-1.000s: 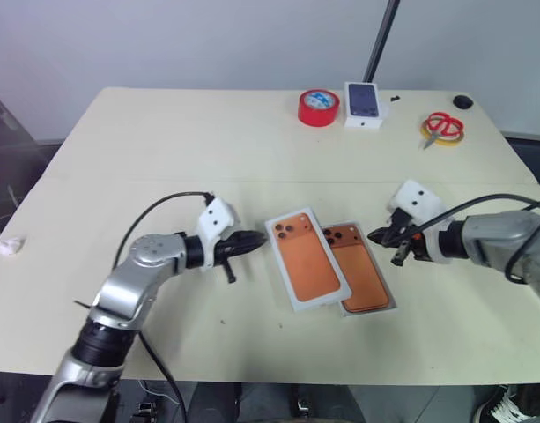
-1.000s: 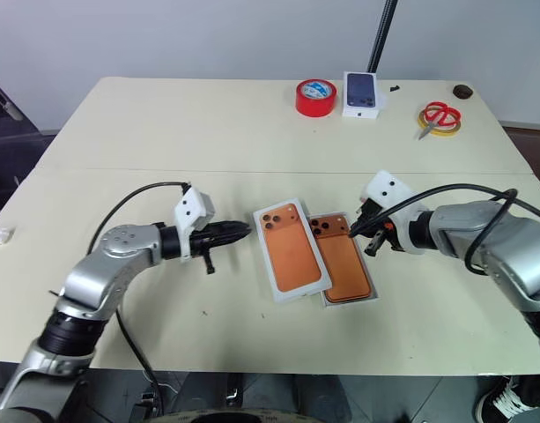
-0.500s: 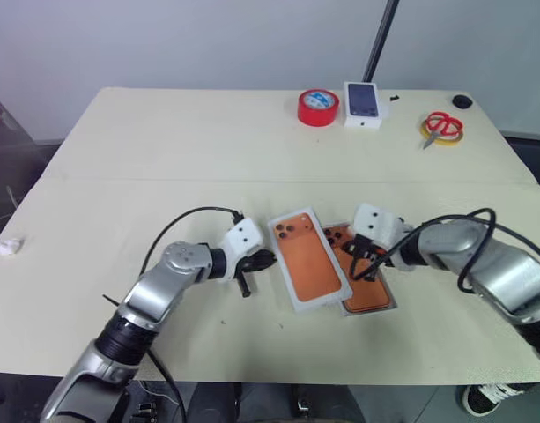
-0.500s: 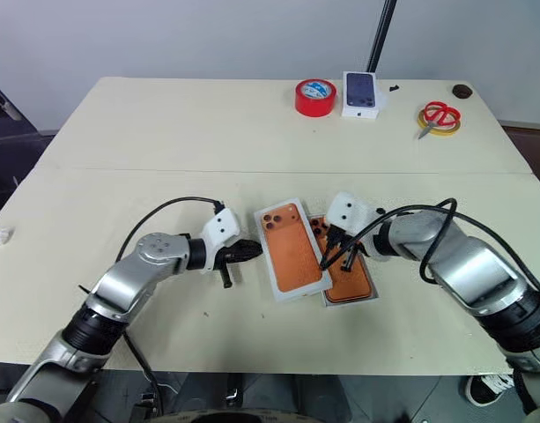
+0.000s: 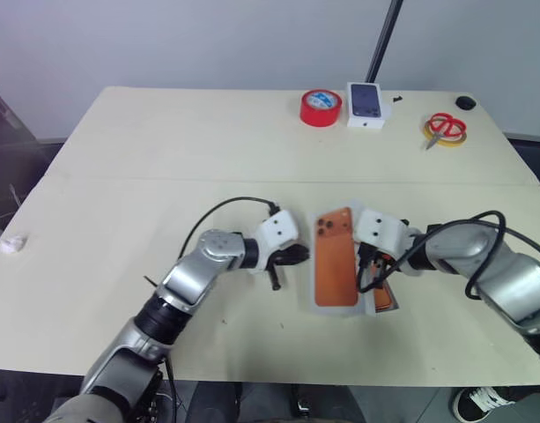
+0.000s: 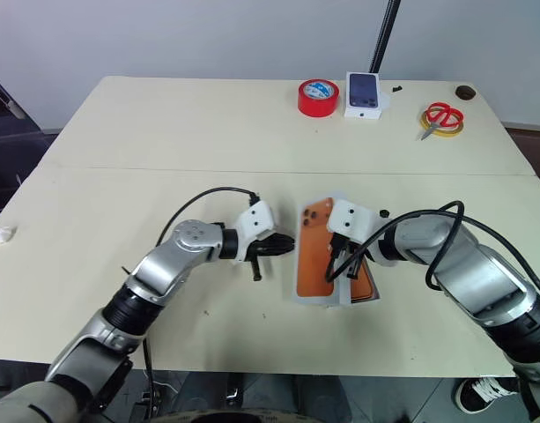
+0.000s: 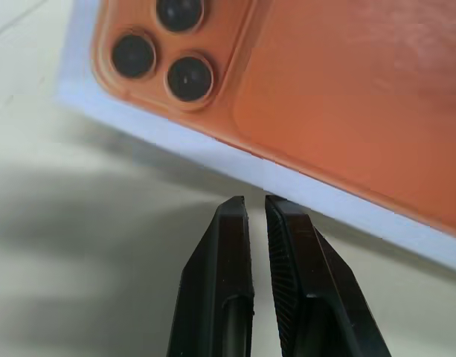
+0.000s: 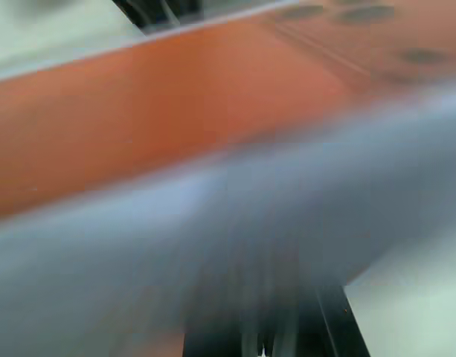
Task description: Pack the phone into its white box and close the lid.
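The cream tabletop (image 5: 164,141) carries everything. Near its middle, between the two hands, lies the lid (image 5: 336,300), a flat white piece with an orange phone picture on top, partly covering the white box (image 5: 386,300) that holds the phone (image 5: 384,295); only an orange strip of the phone shows past the lid's edge, on the right hand's side.

The left hand (image 5: 298,256) points at the lid's near edge from just beside it, its fingers (image 7: 231,245) drawn narrow with only a slit between them and nothing held; the tips sit just short of the white border.

The right hand (image 5: 366,264) is over the lid's opposite edge, fingers closed together; whether they pinch the lid cannot be told.

Well beyond both hands, at the far edge, sit a red tape roll (image 5: 320,107), a small white box with a dark phone picture (image 5: 366,103) and red scissors (image 5: 446,126).
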`<move>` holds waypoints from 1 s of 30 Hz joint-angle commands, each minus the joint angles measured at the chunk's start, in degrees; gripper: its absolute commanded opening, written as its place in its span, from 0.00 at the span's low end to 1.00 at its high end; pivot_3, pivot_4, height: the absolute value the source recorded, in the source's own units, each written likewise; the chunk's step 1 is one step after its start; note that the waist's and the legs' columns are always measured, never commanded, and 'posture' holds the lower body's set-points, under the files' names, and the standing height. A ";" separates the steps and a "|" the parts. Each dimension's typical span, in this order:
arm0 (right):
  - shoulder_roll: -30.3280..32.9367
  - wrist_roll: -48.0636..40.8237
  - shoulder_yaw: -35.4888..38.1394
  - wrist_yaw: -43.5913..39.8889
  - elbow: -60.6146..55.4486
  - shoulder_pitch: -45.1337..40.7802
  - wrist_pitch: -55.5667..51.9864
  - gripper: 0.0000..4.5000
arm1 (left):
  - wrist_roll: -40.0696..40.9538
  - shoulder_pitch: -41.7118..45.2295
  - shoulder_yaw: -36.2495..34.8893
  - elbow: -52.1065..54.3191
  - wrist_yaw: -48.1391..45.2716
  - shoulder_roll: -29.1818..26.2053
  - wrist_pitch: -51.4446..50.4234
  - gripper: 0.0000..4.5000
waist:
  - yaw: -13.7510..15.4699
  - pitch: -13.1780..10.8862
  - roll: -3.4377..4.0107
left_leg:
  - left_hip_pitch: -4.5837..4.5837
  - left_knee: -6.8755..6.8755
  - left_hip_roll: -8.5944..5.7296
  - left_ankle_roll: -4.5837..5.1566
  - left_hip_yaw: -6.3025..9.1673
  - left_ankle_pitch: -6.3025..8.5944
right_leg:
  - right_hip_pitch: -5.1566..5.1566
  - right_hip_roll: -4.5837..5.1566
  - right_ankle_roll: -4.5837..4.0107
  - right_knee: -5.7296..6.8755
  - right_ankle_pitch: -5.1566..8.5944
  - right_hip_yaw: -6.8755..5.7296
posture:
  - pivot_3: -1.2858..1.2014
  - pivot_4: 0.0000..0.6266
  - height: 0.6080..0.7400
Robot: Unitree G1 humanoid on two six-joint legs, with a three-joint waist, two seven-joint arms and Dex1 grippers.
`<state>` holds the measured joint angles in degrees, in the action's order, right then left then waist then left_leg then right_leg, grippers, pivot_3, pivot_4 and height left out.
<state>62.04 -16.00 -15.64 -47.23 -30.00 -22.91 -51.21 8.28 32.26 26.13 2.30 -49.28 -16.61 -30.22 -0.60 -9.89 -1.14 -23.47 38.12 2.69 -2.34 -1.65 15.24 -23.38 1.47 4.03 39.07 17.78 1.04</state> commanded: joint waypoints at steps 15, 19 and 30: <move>2.73 7.29 6.37 -0.13 7.53 2.13 5.68 0.00 | 0.21 -0.54 -2.38 0.55 -0.79 -0.43 -1.43 0.10 | -0.20 0.01 0.01 | 0.05 0.01 0.02 0.00 -0.02 0.00 | 0.00 -0.04 0.00 0.05 0.00 0.05 | 0.52 0.24 0.94; 3.54 7.96 7.28 -1.85 9.07 1.67 7.57 0.00 | 0.92 -2.43 -3.58 3.00 -0.64 -2.19 -2.86 0.10 | -0.06 0.01 0.01 | 0.05 0.00 0.02 0.00 -0.02 0.00 | 0.00 -0.02 0.00 0.05 0.00 0.04 | 0.52 0.24 0.94; 8.00 4.56 12.88 -10.90 4.92 7.33 11.36 0.00 | 2.72 -3.74 -2.35 6.73 -3.17 -3.67 -4.77 0.10 | -0.02 0.01 0.01 | 0.05 0.01 0.02 0.00 -0.01 0.00 | 0.02 0.00 0.00 0.05 0.00 0.03 | 0.52 0.24 0.94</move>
<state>68.86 -10.36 -5.09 -56.95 -22.44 -15.85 -40.69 9.73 28.14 23.54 6.71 -51.43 -20.28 -34.80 -0.62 -9.88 -1.13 -23.41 38.13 2.70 -2.34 -1.66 15.24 -23.35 1.46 4.03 39.12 17.78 1.07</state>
